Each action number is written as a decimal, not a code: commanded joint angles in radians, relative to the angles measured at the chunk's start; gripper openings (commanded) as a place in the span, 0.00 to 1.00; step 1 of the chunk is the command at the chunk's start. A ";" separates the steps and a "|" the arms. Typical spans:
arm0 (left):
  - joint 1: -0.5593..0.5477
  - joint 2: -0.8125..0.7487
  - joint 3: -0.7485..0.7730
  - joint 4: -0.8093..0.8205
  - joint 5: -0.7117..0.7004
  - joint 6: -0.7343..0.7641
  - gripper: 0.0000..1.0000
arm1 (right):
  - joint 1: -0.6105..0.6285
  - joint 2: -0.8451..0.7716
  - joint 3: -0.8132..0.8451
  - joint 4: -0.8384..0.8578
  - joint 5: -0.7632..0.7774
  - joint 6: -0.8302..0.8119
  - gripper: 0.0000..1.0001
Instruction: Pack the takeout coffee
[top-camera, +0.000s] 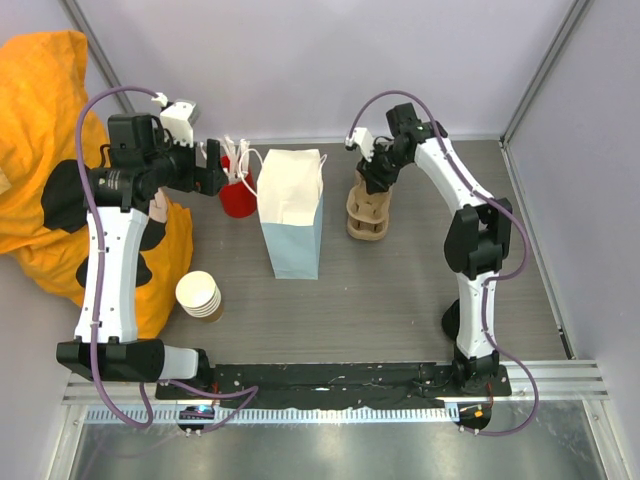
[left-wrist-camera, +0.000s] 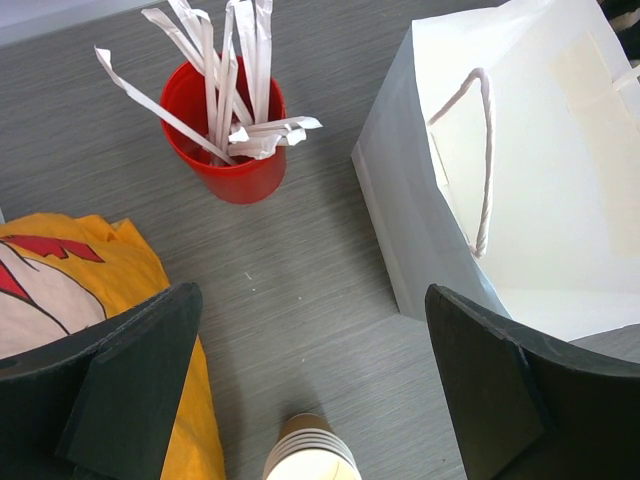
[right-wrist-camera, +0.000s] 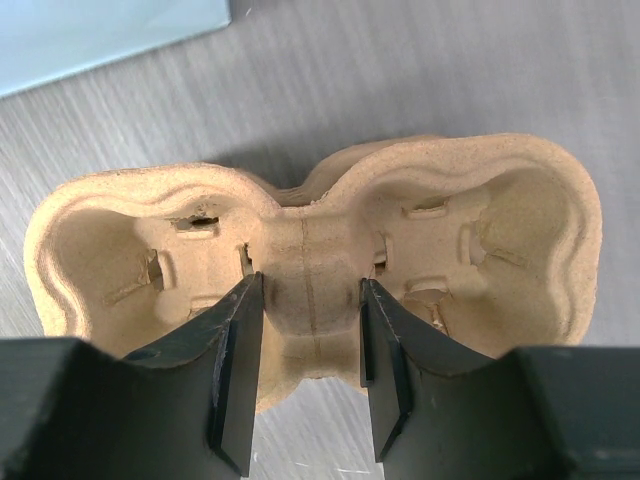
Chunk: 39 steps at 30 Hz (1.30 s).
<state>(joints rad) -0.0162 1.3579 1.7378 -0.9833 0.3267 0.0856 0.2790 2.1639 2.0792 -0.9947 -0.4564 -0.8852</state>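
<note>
Red cup (left-wrist-camera: 237, 172) holds white straws (left-wrist-camera: 252, 50); left end effector (left-wrist-camera: 312, 300) spread, empty; right end effector (right-wrist-camera: 310, 290) clamps empty carrier (right-wrist-camera: 505, 225).

the left arm (top-camera: 103, 270) and the right arm (top-camera: 478, 310) are built alike: long white shells joined by black cylindrical joints, each standing on a black base (top-camera: 110, 357) fixed to a black plate (top-camera: 330, 381). a thin purple cable (top-camera: 90, 105) loops loosely along each, and a small white camera block (top-camera: 180, 117) sits at each wrist. the left gripper (left-wrist-camera: 320, 400) and the right gripper (right-wrist-camera: 310, 370) end in flat, matte black wedge-shaped fingers (right-wrist-camera: 235, 370).
</note>
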 joint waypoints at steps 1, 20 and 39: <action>0.009 -0.029 0.006 0.035 0.025 -0.006 1.00 | -0.017 -0.101 0.093 -0.004 -0.036 0.042 0.26; 0.010 -0.016 0.057 0.026 0.169 0.005 1.00 | -0.012 -0.357 0.170 0.257 -0.122 0.322 0.24; 0.009 0.012 0.083 0.031 0.267 0.020 1.00 | 0.268 -0.288 0.424 0.315 -0.039 0.417 0.22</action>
<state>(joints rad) -0.0116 1.3739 1.7844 -0.9840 0.5579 0.1074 0.4702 1.8488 2.4641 -0.7166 -0.5411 -0.4747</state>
